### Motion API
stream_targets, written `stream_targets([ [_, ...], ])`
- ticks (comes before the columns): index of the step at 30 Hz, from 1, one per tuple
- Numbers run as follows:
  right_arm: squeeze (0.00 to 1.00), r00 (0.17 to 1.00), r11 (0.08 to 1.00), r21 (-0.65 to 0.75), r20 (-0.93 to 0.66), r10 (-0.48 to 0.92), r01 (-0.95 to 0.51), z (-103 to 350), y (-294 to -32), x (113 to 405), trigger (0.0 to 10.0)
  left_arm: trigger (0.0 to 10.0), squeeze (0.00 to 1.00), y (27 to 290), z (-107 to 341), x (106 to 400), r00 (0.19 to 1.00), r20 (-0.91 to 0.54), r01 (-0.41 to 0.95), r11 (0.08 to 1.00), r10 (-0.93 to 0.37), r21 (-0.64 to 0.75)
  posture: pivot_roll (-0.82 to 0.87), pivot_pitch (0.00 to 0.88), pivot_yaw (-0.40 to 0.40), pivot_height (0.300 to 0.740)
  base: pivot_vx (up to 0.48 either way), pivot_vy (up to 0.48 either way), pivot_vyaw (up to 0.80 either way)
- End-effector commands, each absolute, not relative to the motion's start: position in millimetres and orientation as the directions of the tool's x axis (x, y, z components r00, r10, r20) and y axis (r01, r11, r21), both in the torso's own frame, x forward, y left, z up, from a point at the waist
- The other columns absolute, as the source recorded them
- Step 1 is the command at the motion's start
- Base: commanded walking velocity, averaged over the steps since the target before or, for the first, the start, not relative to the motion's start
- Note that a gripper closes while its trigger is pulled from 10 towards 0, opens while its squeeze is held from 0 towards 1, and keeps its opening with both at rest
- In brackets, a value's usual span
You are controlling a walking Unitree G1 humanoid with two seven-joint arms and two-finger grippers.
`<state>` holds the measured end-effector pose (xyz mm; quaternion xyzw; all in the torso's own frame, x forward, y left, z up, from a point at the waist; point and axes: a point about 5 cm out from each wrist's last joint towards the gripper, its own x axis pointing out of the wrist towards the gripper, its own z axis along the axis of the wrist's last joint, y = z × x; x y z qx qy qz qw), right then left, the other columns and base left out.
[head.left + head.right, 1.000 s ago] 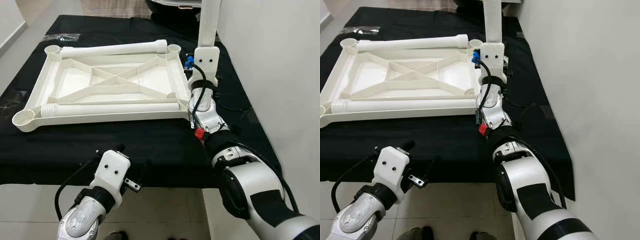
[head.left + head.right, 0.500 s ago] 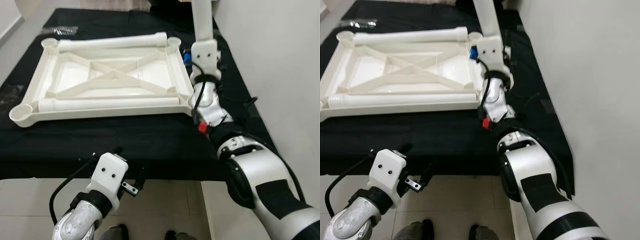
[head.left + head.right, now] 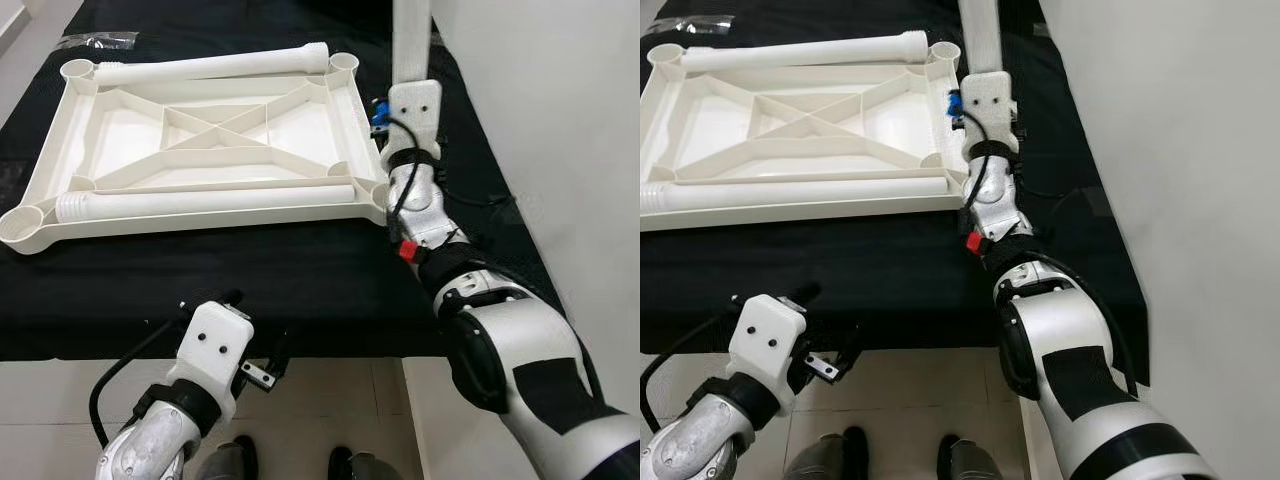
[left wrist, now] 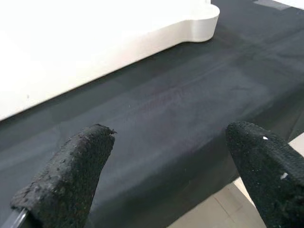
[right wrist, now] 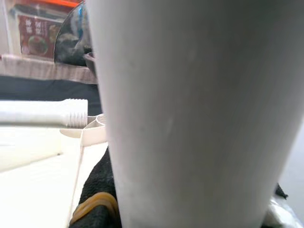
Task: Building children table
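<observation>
The white table top (image 3: 200, 218) lies upside down on the black cloth, with round sockets at its corners such as the far right one (image 3: 343, 62). Two white legs lie on it, one along the far edge (image 3: 215, 66) and one along the near edge (image 3: 210, 201). A third leg (image 3: 410, 40) stands upright just right of the top's right edge, and my right gripper (image 3: 410, 88) is shut on it. This leg (image 5: 190, 104) looms close in the right wrist view. My left gripper (image 4: 171, 142) hangs open at the table's front edge, nothing between its fingers (image 4: 71, 175).
A white wall (image 3: 560, 120) runs close along the right side of the table. The black cloth (image 3: 300, 280) drops over the front edge to a pale tiled floor (image 3: 60, 400). A clear plastic bag (image 3: 95, 40) lies at the far left.
The whole view has shifted, so the camera moved. My right gripper still holds the leg upright beside the top's right edge. The left gripper stays low at the front edge.
</observation>
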<state>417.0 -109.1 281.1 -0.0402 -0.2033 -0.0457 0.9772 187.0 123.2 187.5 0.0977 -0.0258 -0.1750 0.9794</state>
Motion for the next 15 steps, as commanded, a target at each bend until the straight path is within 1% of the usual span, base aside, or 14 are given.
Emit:
stream_targets([
  [1,0.00,0.960,1.000,0.015,0.278,0.000,-0.004,253.7,-94.6,416.7,10.0,10.0,0.00,123.2,182.9,186.8,0.935,-0.013,0.351,0.916,-0.355,0.194,0.16,0.273,-0.101,0.740,0.000,0.000,0.00],
  [4,0.00,0.959,0.999,0.033,0.285,0.014,-0.025,255.1,-93.4,416.5,10.0,10.0,0.00,122.9,182.3,188.2,0.935,-0.015,0.350,0.916,-0.354,0.194,0.16,0.273,-0.101,0.740,0.000,0.000,0.00],
  [9,0.00,0.950,0.984,0.121,0.298,0.093,-0.134,257.1,-86.3,413.4,10.0,10.0,0.00,124.0,182.0,195.0,0.937,-0.006,0.344,0.917,-0.350,0.203,0.14,0.256,-0.101,0.740,0.000,0.000,0.00],
  [10,0.00,0.943,0.975,0.141,0.307,0.124,-0.174,251.8,-86.4,402.9,10.0,10.0,0.00,125.4,180.7,201.7,0.937,0.001,0.340,0.917,-0.348,0.210,0.11,0.220,-0.089,0.740,0.000,0.000,0.00],
  [11,0.00,0.943,0.975,0.141,0.307,0.124,-0.174,251.8,-86.4,402.9,10.0,10.0,0.00,125.4,180.7,201.7,0.937,0.001,0.340,0.917,-0.348,0.210,0.11,0.220,-0.089,0.740,0.000,0.000,0.00],
  [13,0.00,0.923,0.950,0.156,0.323,0.208,-0.269,247.0,-82.2,377.0,10.0,10.0,0.00,127.0,178.7,213.0,0.937,0.013,0.337,0.916,-0.348,0.216,0.10,0.203,-0.088,0.740,0.000,0.000,0.00],
  [14,0.00,0.923,0.950,0.156,0.323,0.208,-0.269,247.0,-82.2,377.0,10.0,10.0,0.00,127.0,178.7,213.0,0.937,0.013,0.337,0.916,-0.348,0.216,0.10,0.203,-0.088,0.740,0.000,0.000,0.00],
  [15,0.00,0.918,0.939,0.167,0.316,0.238,-0.301,244.2,-80.3,363.3,10.0,10.0,0.00,127.5,177.1,220.3,0.937,0.019,0.335,0.915,-0.348,0.223,0.10,0.175,-0.089,0.740,0.000,0.000,0.00],
])
